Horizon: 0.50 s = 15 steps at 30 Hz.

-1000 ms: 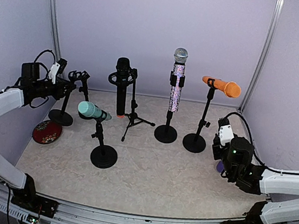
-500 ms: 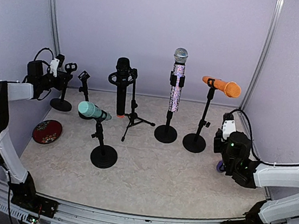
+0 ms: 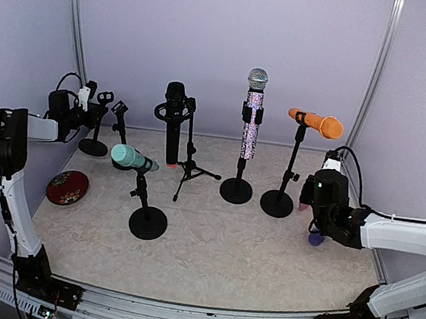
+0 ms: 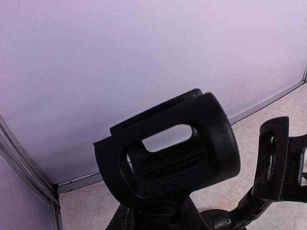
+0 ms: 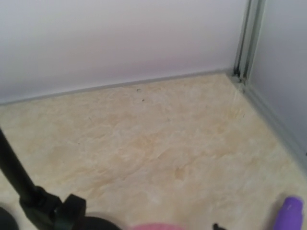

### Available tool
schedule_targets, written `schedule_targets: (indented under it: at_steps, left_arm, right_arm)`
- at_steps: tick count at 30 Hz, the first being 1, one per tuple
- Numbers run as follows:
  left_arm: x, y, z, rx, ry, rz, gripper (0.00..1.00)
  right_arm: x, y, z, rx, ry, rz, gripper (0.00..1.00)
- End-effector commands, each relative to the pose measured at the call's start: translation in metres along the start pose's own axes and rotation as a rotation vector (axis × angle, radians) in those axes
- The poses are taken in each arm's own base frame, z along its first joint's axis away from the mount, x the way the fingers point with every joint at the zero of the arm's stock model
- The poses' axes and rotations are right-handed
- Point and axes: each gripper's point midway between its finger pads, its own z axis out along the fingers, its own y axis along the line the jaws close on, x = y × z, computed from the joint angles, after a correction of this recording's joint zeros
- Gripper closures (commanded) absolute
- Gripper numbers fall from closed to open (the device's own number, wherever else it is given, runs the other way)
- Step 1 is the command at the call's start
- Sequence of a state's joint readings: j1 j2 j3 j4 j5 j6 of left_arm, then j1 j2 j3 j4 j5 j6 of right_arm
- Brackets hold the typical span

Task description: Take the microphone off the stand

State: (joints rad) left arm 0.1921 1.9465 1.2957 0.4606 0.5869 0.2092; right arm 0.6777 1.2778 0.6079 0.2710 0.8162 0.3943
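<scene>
The orange microphone (image 3: pixel 316 122) lies in the clip (image 3: pixel 302 118) atop its stand (image 3: pixel 292 165). Its long axis is nearly level, with the head pointing right and slightly down and the tail pointing left. To free it cleanly, I judge the best move is to grip the handle close to the clip and draw it out along that axis while the stand is steadied. The right gripper (image 3: pixel 306 205) sits low beside that stand's base, and how far its fingers are parted cannot be told. Far to the left of that stand, the left gripper (image 3: pixel 92 106) appears clamped nearly tight on the top of an empty stand (image 3: pixel 96 131).
</scene>
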Motion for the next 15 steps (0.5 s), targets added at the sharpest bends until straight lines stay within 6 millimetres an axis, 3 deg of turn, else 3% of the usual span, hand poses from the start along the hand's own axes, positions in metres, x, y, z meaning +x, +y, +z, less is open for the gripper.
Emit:
schedule_targets:
  at_steps: [1,10,15]
  left_arm:
    - [-0.023,-0.001,-0.005,0.001,-0.097,0.069,0.77]
    - [-0.007,-0.013,-0.021,0.021,-0.067,0.038,0.54]
    - [-0.008,-0.017,-0.031,0.031,-0.049,0.042,0.4]
  right_arm:
    - [0.117,-0.017,-0.01,0.044,0.349,-0.134,0.99]
    - [0.155,-0.02,-0.034,0.156,0.36,-0.274,1.0]
    - [0.17,-0.018,-0.04,0.213,0.404,-0.283,0.9]
